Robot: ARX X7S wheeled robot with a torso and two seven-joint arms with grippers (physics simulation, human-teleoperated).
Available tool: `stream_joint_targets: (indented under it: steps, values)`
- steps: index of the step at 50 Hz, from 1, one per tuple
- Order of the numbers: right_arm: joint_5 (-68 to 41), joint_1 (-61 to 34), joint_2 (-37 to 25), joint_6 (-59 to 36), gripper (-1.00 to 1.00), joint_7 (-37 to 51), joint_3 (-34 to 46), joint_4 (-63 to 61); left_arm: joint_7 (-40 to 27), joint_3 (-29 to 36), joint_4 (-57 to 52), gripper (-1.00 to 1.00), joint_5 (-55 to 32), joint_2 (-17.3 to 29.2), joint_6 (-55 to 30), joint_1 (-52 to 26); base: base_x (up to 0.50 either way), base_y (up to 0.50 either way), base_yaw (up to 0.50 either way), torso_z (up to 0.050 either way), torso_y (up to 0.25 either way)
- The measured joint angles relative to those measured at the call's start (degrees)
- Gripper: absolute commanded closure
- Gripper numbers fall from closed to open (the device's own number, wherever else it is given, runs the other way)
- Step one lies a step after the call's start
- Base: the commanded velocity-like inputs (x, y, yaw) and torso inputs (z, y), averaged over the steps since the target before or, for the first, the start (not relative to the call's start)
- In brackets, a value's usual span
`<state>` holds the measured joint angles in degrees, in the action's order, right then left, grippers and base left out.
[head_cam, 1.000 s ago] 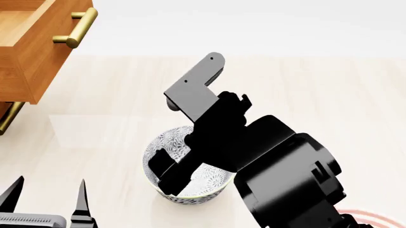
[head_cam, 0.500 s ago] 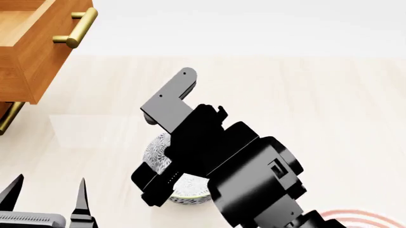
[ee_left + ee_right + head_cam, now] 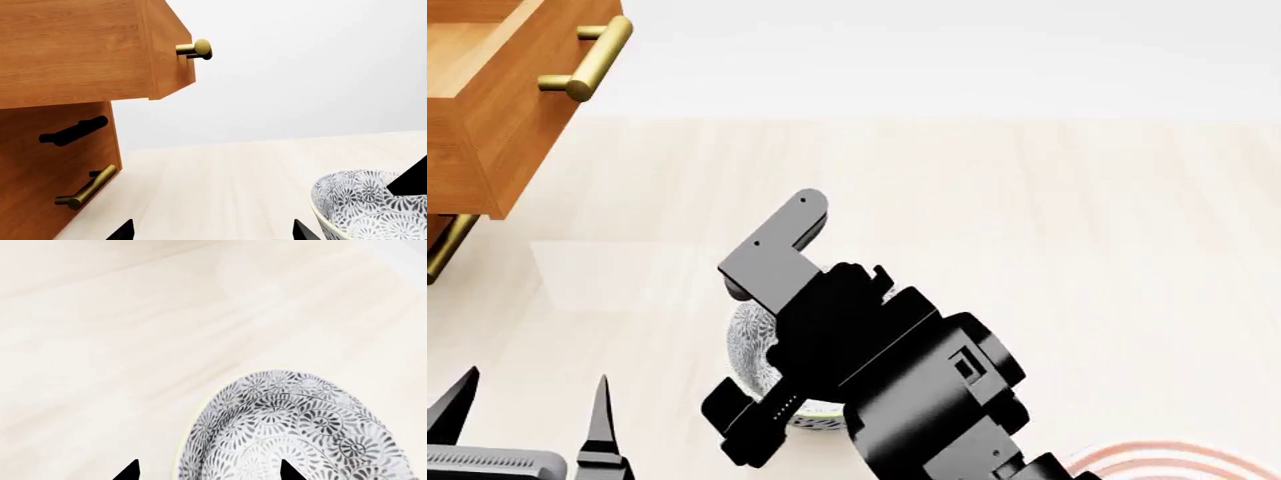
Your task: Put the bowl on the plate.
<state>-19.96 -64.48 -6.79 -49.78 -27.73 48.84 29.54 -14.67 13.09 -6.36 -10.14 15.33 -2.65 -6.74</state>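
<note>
- Black and angular, the right gripper (image 3: 207, 471) shows only two fingertips in its wrist view; they stand apart, one outside the bowl's wall and one over the patterned inside, so the jaws are spread astride the rim and not clenched on it.
- In the head view the right arm (image 3: 881, 380) covers most of the bowl (image 3: 751, 345); only a sliver of the grey-black floral wall shows past the arm, on the side toward the wooden cabinet.
- The bowl (image 3: 293, 430) stands upright on the pale wood-grain tabletop (image 3: 100, 340), its pale rim visible along the edge nearest the outer fingertip.
- The plate (image 3: 1161, 465) lies beyond the arm from the bowl, on the side away from the cabinet; only an arc of its red rings shows at the head view's lower edge. The bowl is apart from it, not on it.
- The left gripper (image 3: 523, 415) rests on the cabinet side of the bowl, its two pointed fingertips spread, nothing between them.
- From the left wrist view the bowl (image 3: 367, 207) sits just beside one left fingertip, with a black part of the right arm over its far edge.
- The cabinet (image 3: 60, 100) stands well apart from the bowl, one drawer (image 3: 507, 90) pulled out, with brass handles (image 3: 87, 187).
</note>
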Motion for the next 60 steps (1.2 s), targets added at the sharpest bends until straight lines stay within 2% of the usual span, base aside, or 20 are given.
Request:
stream_joint_targets:
  steps: [34,60]
  values:
    - [1.3,-1.8,5.5,10.2,-1.00,-2.7,5.1,19.0,-0.8,0.7,-2.0,-1.00,-0.7,0.9,-1.7,-0.2,0.00,0.00,0.00,0.000,0.000]
    - [-6.8,-2.9,6.6,14.9,-1.00,-0.9,14.1,25.2,-1.1,1.3,-0.5,-1.00,-0.7,1.0,0.1,-0.1,0.00,0.00,0.00,0.000,0.000]
